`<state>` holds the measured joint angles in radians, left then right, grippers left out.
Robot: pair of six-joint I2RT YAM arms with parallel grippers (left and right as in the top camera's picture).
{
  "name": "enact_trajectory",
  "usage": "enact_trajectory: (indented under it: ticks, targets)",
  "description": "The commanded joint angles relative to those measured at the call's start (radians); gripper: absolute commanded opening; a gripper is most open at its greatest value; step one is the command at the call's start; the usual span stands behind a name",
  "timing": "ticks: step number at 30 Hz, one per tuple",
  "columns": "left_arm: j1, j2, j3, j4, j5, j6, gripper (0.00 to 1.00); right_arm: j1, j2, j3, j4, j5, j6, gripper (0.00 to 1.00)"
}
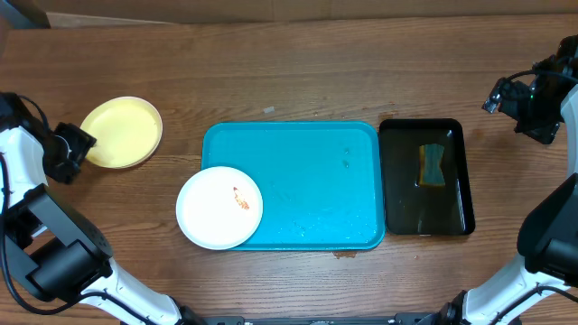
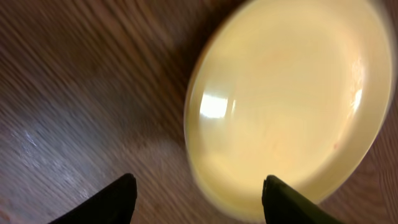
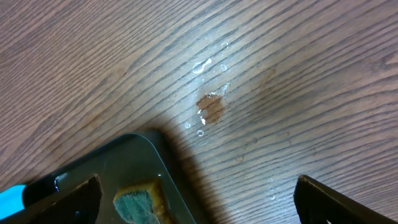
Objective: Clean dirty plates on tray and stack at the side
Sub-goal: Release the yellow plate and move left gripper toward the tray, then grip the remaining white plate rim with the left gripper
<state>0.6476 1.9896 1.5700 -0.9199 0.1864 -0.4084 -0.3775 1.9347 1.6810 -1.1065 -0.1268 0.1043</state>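
Note:
A pale yellow plate [image 1: 120, 133] lies on the bare table, left of the turquoise tray [image 1: 316, 144]. A white plate [image 1: 219, 207] with a small orange-red smear rests on the tray's front left corner and overhangs its edge. My left gripper [image 1: 81, 143] is at the yellow plate's left rim. In the left wrist view the yellow plate [image 2: 286, 99] looks blurred, and my left gripper [image 2: 199, 200] stands open with the plate's near rim beside its right finger [image 2: 287, 202]. My right gripper [image 1: 504, 94] hangs open far right, above the table, holding nothing.
A black tray [image 1: 456, 181] with shallow water and a yellow-green sponge [image 1: 433, 165] sits right of the turquoise tray. In the right wrist view I see the black tray's corner [image 3: 146, 152], the sponge [image 3: 140, 204] and water drops with a brown spot [image 3: 211, 107] on the wood.

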Motion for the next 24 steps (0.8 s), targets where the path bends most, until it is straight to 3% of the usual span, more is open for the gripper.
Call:
enact_trajectory:
  ticks: [1, 7, 12, 17, 21, 24]
  targets:
    - [-0.021, -0.033, -0.001, -0.107, 0.142, 0.031, 0.66, 0.002, -0.018, 0.013, 0.005, -0.001, 0.004, 1.0]
    - [-0.09, -0.038, -0.001, -0.292, 0.251, 0.118, 0.58, 0.002, -0.018, 0.013, 0.005, -0.001, 0.004, 1.0]
    - [-0.266, -0.042, -0.001, -0.397, 0.291, 0.212, 0.56, 0.002, -0.018, 0.013, 0.005, -0.001, 0.004, 1.0]
    - [-0.417, -0.042, -0.001, -0.472, 0.157, 0.214, 0.55, 0.002, -0.018, 0.013, 0.005, -0.001, 0.004, 1.0]
    - [-0.499, -0.042, -0.002, -0.511, 0.03, 0.213, 0.39, 0.002, -0.018, 0.013, 0.005, -0.001, 0.005, 1.0]
    - [-0.538, -0.042, -0.002, -0.525, -0.071, 0.17, 0.35, 0.002, -0.018, 0.013, 0.005, -0.001, 0.004, 1.0]
